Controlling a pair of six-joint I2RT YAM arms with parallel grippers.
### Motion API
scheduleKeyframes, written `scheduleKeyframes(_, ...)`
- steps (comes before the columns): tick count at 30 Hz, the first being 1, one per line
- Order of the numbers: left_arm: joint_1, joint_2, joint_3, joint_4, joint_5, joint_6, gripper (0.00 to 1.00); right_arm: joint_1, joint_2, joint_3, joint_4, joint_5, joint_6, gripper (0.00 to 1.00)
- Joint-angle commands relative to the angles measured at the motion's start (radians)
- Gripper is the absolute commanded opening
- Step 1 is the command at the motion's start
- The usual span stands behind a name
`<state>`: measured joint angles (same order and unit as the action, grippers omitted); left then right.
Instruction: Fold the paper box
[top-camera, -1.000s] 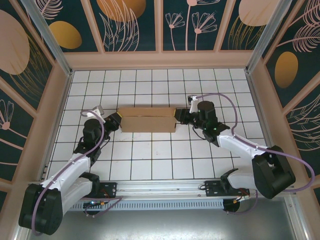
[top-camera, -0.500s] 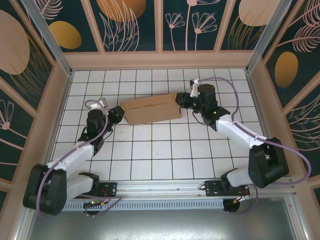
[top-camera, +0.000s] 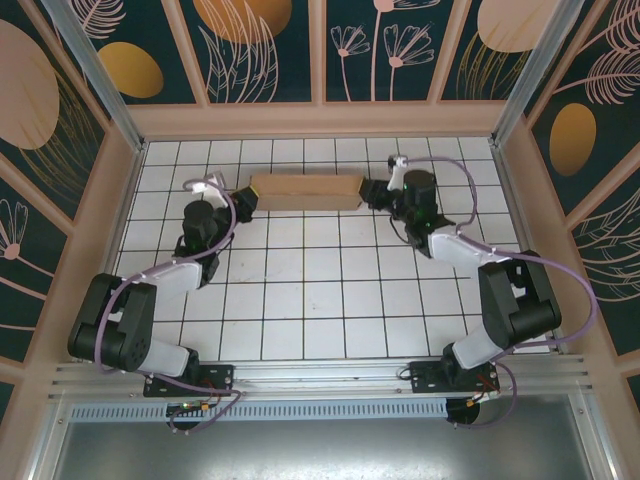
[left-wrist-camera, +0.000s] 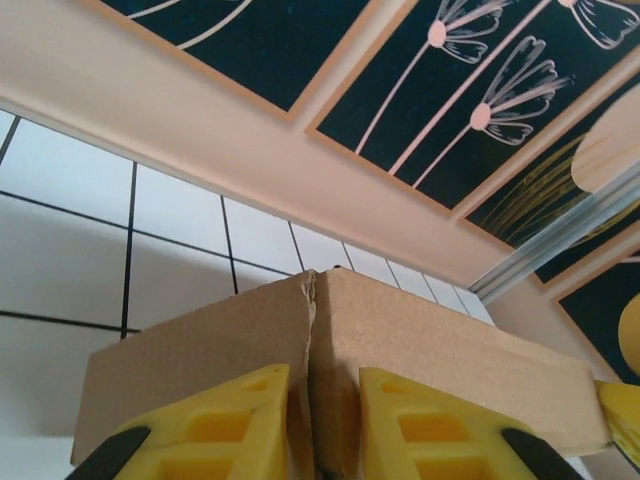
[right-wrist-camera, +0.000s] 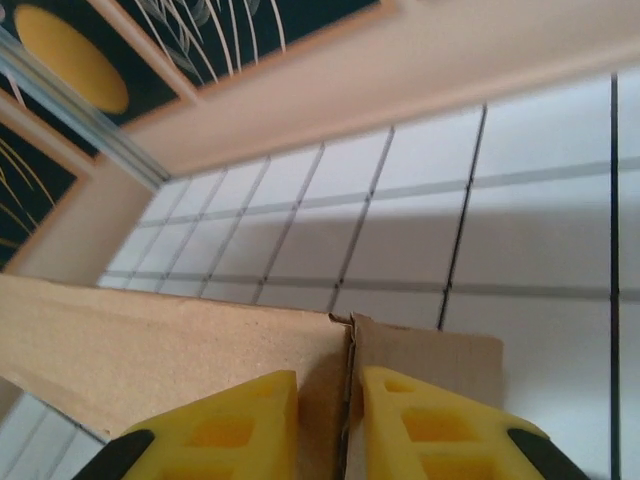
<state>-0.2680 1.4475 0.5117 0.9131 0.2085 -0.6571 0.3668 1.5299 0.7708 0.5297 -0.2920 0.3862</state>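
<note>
Left hand (top-camera: 243, 200) clamped on the left end of the paper box (top-camera: 305, 191), right hand (top-camera: 368, 192) clamped on the right end. The box spans the gap between them, long side running across, over the far rows of the tiled table (top-camera: 300, 300) and close to the back wall (top-camera: 320, 120).

In each wrist view my yellow fingers (left-wrist-camera: 240, 420) pinch a thin upright edge of cardboard right at an end corner, beside the seam (left-wrist-camera: 312, 300) where two panels meet.

How it handles, as I judge it: plain corrugated board, so it's light and dry, and it shouldn't slip in a pinch. It's stiff across the flat panels but ready to hinge at every crease. The edges are the weak spot (squeeze too hard and the fluting crushes for good). Holding both ends together seems right, because a one-ended grip would likely let this long piece sag or twist. The pinch belongs near the corners, where the folded board is stiffest.

What I can't see:
- The underside, and whether the box rests on the tiles or hangs just clear.
- Any flaps or slots on the far face.
- Whether the ends are tucked shut.
- The lower part of my fingers, cut off in both wrist views.
- Whether that ragged seam is a tear or only a fold line.
</note>
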Motion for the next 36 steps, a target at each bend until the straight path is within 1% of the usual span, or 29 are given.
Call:
scheduleKeyframes(1,-0.069,-0.005,-0.105,0.168,0.056,0.115,0.24,0.035,-0.051,-0.152,0.228,-0.047,-0.037,0.23)
scheduleKeyframes(3,-0.112,-0.015,-0.131,0.116,0.023,0.154,0.26,0.052,-0.075,-0.222,0.277,-0.033,-0.047,0.23)
scheduleKeyframes(5,-0.137,-0.022,-0.156,0.096,0.002,0.138,0.29,0.073,-0.109,-0.282,0.315,0.003,-0.058,0.23)
scheduleKeyframes(8,-0.154,-0.053,-0.164,-0.008,-0.03,0.103,0.37,0.102,-0.16,-0.346,0.326,0.053,-0.063,0.24)
scheduleKeyframes(10,-0.153,-0.083,-0.167,-0.077,-0.055,0.091,0.44,0.113,-0.195,-0.372,0.311,0.086,-0.054,0.29)
scheduleKeyframes(12,-0.154,-0.121,-0.166,-0.143,-0.082,0.082,0.51,0.113,-0.234,-0.395,0.284,0.122,-0.039,0.36)
scheduleKeyframes(14,-0.154,-0.145,-0.157,-0.195,-0.082,0.083,0.54,0.11,-0.257,-0.405,0.246,0.16,-0.044,0.42)
scheduleKeyframes(16,-0.154,-0.152,-0.142,-0.242,-0.068,0.09,0.56,0.097,-0.259,-0.394,0.198,0.162,-0.05,0.46)
scheduleKeyframes(18,-0.154,-0.151,-0.133,-0.283,-0.055,0.099,0.58,0.076,-0.258,-0.382,0.173,0.135,-0.036,0.47)
scheduleKeyframes(22,-0.154,-0.166,-0.155,-0.276,-0.026,0.09,0.58,0.065,-0.281,-0.376,0.158,0.11,-0.03,0.49)
scheduleKeyframes(24,-0.152,-0.168,-0.142,-0.307,-0.066,0.093,0.58,0.058,-0.273,-0.358,0.125,0.109,-0.012,0.49)
scheduleKeyframes(27,-0.146,-0.127,-0.092,-0.372,-0.156,0.087,0.61,0.05,-0.203,-0.261,-0.026,0.093,0.027,0.46)
scheduleKeyframes(29,-0.12,-0.069,-0.061,-0.385,-0.142,0.057,0.6,0.052,-0.149,-0.198,-0.117,0.063,0.046,0.46)
scheduleKeyframes(31,-0.11,-0.024,-0.049,-0.362,-0.118,0.04,0.59,0.05,-0.11,-0.163,-0.17,0.048,0.064,0.46)
scheduleKeyframes(34,-0.108,0.035,-0.034,-0.342,-0.118,0.024,0.58,0.05,-0.043,-0.118,-0.216,0.039,0.063,0.46)
scheduleKeyframes(36,-0.107,0.077,-0.026,-0.32,-0.111,0.005,0.56,0.051,0.008,-0.082,-0.253,0.049,0.063,0.44)
